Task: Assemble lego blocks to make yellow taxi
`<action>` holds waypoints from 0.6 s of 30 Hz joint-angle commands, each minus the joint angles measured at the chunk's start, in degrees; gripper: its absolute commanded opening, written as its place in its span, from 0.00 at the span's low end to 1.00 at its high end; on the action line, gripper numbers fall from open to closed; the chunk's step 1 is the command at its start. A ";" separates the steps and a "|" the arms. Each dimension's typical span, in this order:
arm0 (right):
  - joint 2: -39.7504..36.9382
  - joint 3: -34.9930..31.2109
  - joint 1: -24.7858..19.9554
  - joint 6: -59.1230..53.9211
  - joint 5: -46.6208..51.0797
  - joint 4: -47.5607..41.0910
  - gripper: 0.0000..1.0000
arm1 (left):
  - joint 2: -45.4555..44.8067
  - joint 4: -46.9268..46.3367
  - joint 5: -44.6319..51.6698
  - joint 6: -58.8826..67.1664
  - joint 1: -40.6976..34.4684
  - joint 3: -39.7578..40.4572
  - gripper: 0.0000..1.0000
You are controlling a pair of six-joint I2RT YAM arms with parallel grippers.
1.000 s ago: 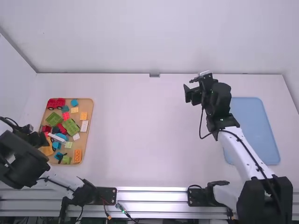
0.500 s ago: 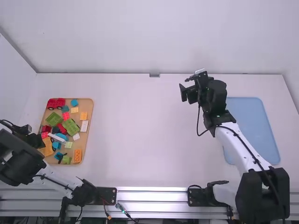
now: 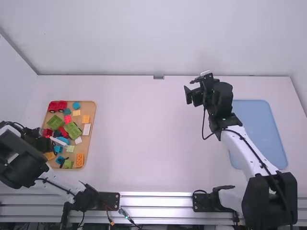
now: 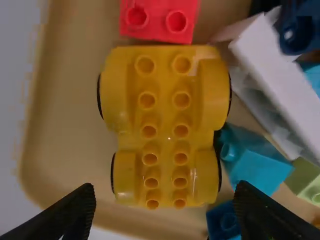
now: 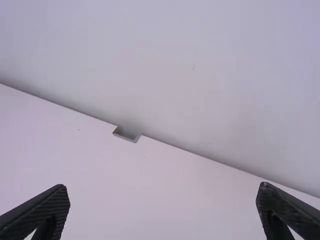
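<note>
Plainly, a yellow wheeled base was shown studs up on the wooden tray, between seven and eight o'clock from the tray's middle, with twelve o'clock taken as away from the high camera. Its long axis was laid roughly from twelve to six. By the left gripper, whose fingers were spread wide with nothing held, the six o'clock end was framed, one finger being set towards each long side. The base was therefore judged to be lined up for a pinch across its width, though how much lowering was needed could not be told. At its twelve o'clock end a red brick was seen; at three o'clock, just beside the wheels, a light-blue brick was placed, by which a descending finger might be blocked. The right gripper, also spread wide and empty, was held well apart, around two o'clock from the base.
</note>
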 commanded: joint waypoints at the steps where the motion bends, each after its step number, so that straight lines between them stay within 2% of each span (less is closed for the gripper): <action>1: 0.39 2.25 0.07 0.17 -0.35 0.26 0.99 | 0.55 0.81 -1.36 -2.47 -0.11 -1.62 0.72; 8: 0.37 2.25 0.07 0.17 -0.33 0.13 0.99 | 0.55 2.05 -1.29 -2.43 -0.11 -2.05 0.69; 12: 0.37 2.25 0.13 0.15 -0.35 0.15 0.99 | 0.52 3.21 -1.29 -2.45 -0.11 -3.13 0.75; 18: 0.37 2.25 0.11 0.22 -0.35 0.35 0.99 | 0.52 4.59 -1.25 -2.21 -0.11 -3.72 0.75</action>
